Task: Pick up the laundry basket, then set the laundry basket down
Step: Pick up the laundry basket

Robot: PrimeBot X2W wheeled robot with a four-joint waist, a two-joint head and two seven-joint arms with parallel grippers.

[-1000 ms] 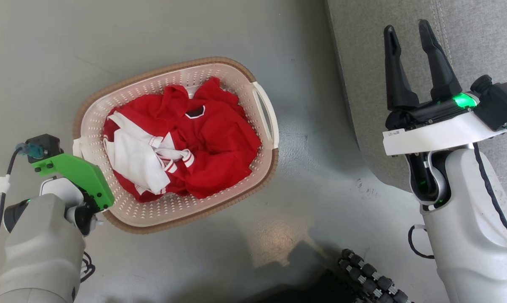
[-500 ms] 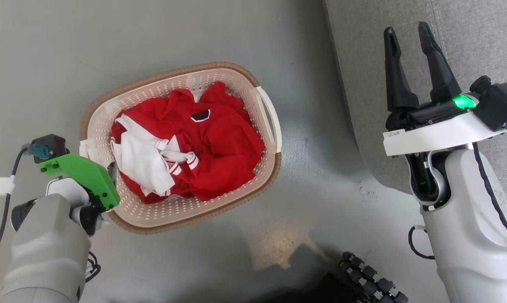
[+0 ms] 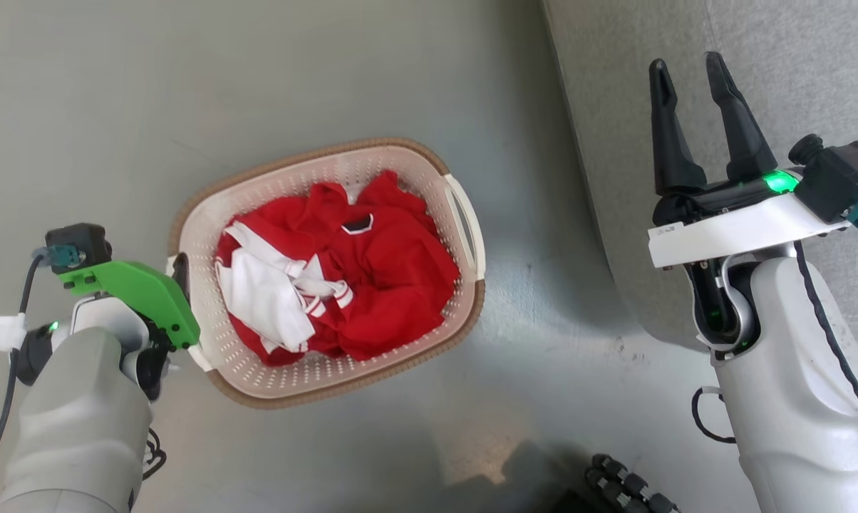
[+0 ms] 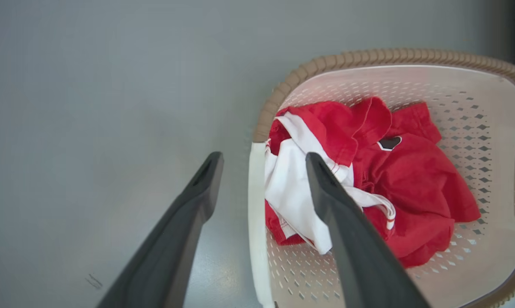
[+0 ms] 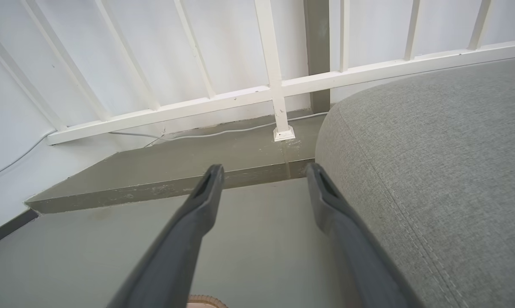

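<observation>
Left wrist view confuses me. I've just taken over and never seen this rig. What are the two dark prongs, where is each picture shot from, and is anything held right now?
The prongs are the two fingers of the left gripper. That camera sits on the left wrist and looks along them. The fingers stand apart, one on each side of the white loop handle of the laundry basket, and are not closed on it. The head view looks down from the robot's head. It shows the basket on the grey floor with red and white clothes inside. The right gripper is open, in front of a grey sofa. The right wrist view looks along that gripper's fingers at the sofa, the floor and a white railing. Neither gripper holds anything.
</observation>
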